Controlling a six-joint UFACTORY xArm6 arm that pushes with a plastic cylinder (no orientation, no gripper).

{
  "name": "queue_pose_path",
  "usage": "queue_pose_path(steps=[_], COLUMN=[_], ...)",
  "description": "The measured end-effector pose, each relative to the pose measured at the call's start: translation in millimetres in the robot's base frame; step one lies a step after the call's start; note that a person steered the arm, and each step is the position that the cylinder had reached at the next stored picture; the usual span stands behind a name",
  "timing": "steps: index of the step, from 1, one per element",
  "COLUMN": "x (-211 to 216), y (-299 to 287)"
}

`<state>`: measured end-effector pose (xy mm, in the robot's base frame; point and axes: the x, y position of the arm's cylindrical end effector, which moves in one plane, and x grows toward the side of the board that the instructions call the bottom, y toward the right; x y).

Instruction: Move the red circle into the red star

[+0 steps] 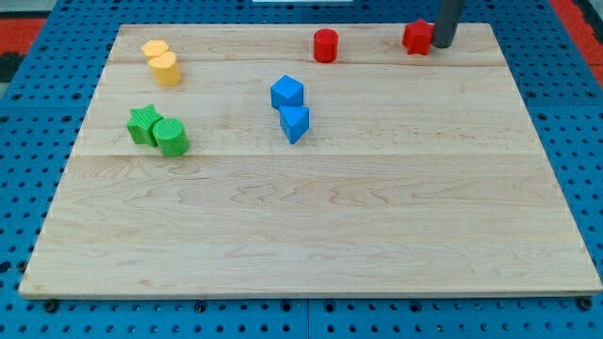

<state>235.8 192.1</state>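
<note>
2 red blocks apart, red circle (325,45), red star (417,37) touching my tip (442,44), end effector visible.

Wooden board (311,235) on blue pegboard (38,75). Top edge: red circle (325,45), w/ red star (417,37) well to its right, my tip (442,44) touching the star's right side. Top left — two yellow blocks (162,60) touching. Left: green star (143,122) against green cylinder (172,137). Centre — blue cube-ish block (287,92) just above blue wedge (295,123).
</note>
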Motion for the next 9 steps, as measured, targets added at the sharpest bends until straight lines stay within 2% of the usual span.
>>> queue_pose_path(steps=[1,2,3,4,5,6,9], x=[48.6,81.4,73.9,48.3,47.5,34.6,32.7], y=[22.3,-95.3,-148.5,-144.9,-196.5,-195.6,-206.7])
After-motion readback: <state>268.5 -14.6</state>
